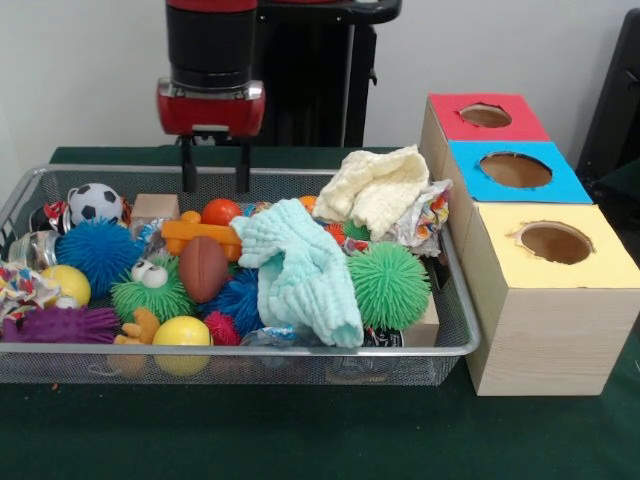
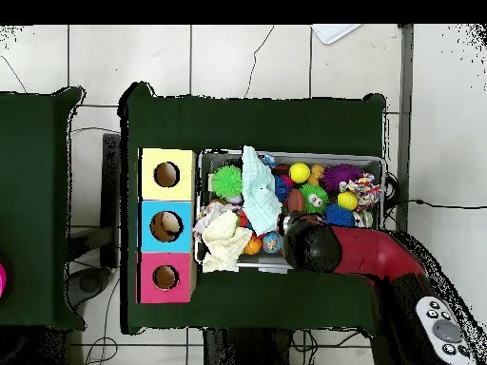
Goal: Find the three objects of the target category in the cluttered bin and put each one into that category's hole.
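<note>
A wire bin (image 1: 240, 350) is full of toys and cloths. My gripper (image 1: 215, 170) hangs open over its far edge, with nothing between the fingers, just behind an orange ball (image 1: 220, 211) and an orange toy (image 1: 200, 236). A mint cloth (image 1: 300, 272) lies across the middle, with a cream cloth (image 1: 375, 188) behind it. Among the toys are a soccer ball (image 1: 95, 202), a brown football (image 1: 203, 268), a blue spiky ball (image 1: 98, 250), a green spiky ball (image 1: 388, 285) and a yellow ball (image 1: 182, 331). In the overhead view the arm (image 2: 314, 245) hides the gripper.
Right of the bin stand three wooden boxes, each with a round hole: red top (image 1: 485, 117) farthest, blue top (image 1: 515, 170) in the middle, yellow top (image 1: 555, 243) nearest. A wood block (image 1: 155, 207) and a patterned cloth (image 1: 428, 215) also lie in the bin.
</note>
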### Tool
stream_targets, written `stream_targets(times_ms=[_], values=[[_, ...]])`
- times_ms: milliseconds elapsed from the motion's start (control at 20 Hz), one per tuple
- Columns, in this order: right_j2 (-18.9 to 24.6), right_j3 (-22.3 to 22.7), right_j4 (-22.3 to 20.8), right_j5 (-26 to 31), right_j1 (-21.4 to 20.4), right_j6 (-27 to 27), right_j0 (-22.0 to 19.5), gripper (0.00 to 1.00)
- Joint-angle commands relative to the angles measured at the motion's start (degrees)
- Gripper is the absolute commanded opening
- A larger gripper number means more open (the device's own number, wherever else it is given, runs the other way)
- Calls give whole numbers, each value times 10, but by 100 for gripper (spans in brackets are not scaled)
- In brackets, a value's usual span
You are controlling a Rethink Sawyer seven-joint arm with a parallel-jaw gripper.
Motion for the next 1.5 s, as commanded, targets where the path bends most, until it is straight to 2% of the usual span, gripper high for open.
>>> stream_targets(times_ms=[50,700,950,1500], values=[[66,-77,-54,-25,51,-69,-32,100],[96,-154,-115,-26,107,-74,-59,100],[97,-163,-134,-36,118,-64,-61,100],[99,-197,-168,-61,171,-47,-70,100]])
